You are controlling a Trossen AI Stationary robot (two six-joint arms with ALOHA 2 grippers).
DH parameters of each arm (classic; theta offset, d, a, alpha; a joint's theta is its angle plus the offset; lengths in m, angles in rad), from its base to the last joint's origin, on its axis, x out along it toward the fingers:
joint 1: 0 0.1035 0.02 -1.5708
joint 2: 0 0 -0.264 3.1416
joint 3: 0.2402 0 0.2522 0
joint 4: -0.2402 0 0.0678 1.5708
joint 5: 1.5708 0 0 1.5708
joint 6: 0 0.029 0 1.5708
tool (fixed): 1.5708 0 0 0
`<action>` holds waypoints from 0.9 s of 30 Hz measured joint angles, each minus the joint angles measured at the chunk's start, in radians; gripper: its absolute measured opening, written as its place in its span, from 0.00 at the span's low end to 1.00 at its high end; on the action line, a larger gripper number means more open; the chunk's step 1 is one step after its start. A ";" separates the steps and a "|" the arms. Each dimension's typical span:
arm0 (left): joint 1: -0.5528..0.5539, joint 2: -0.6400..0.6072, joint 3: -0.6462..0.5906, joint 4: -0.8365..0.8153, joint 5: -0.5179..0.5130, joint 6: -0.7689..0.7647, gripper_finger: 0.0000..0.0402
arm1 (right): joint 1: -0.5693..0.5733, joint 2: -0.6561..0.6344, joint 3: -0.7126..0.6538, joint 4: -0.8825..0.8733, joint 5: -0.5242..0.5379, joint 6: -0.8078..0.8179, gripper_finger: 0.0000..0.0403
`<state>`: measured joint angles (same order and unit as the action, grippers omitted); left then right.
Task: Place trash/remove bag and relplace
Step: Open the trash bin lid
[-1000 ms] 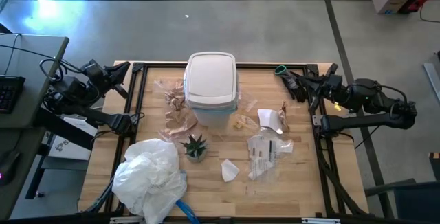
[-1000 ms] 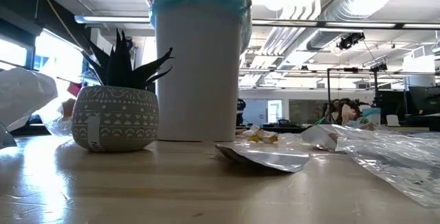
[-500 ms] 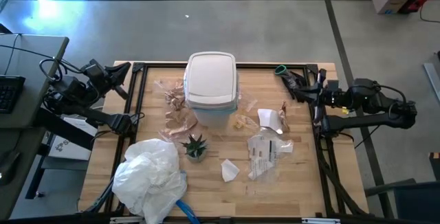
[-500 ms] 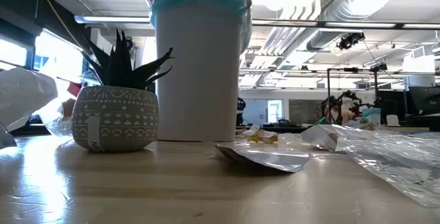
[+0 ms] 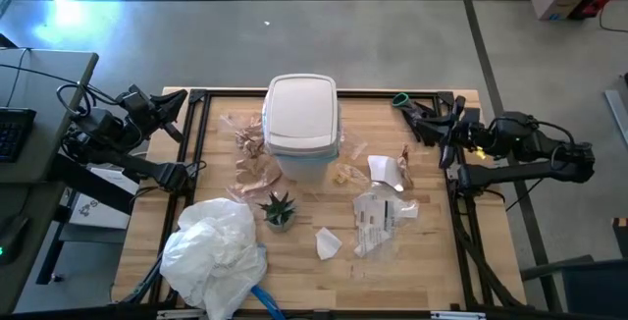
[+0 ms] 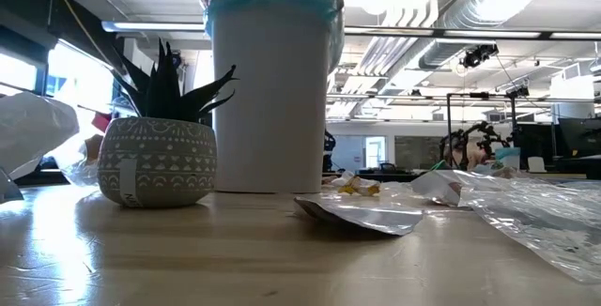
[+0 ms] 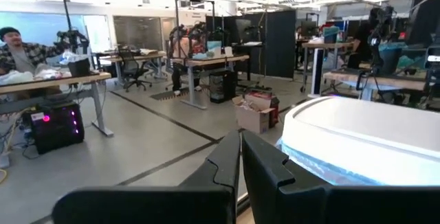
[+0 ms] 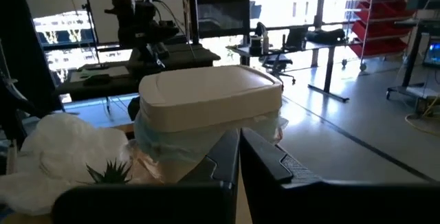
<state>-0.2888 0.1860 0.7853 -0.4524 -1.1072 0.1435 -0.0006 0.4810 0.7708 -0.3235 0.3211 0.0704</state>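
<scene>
Both end effectors, left (image 5: 175, 104) and right (image 5: 404, 105), closed, empty; no legible writing.

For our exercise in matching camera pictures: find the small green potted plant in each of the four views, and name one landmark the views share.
High view: the potted plant stands below centre, in front of the white bin.
Low view: at the left, just left of the bin.
Left wrist view: not in it.
Right wrist view: only its leaf tips show, low at the left.
Shared landmark: the white bin, seen in all four views.
</scene>
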 joint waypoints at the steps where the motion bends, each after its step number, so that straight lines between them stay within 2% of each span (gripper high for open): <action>1: 0.000 0.000 0.000 0.000 0.006 0.003 0.00 | 0.000 0.007 0.000 -0.002 0.001 0.012 0.00; 12: 0.000 0.001 -0.001 -0.075 0.206 -0.035 0.00 | 0.000 0.097 0.000 -0.006 0.018 -0.002 0.00; 16: 0.000 0.001 -0.001 -0.063 0.313 -0.019 0.00 | -0.014 0.124 0.000 0.023 0.128 0.045 0.00; 18: 0.000 0.001 -0.001 -0.056 0.319 -0.011 0.00 | -0.021 0.138 0.000 0.045 0.152 0.060 0.00; 21: 0.000 0.001 -0.001 -0.052 0.264 -0.035 0.00 | -0.028 0.168 0.000 0.124 0.139 0.026 0.00; 25: 0.000 0.001 -0.001 -0.053 0.269 -0.053 0.00 | -0.032 0.219 0.000 0.332 0.125 -0.145 0.00; 27: 0.000 0.007 -0.001 -0.052 0.290 -0.053 0.00 | -0.034 0.249 0.000 0.436 0.075 -0.200 0.00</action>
<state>-0.2890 0.1929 0.7845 -0.5046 -0.8170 0.0904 -0.0341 0.7301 0.7712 0.1129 0.3956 -0.1292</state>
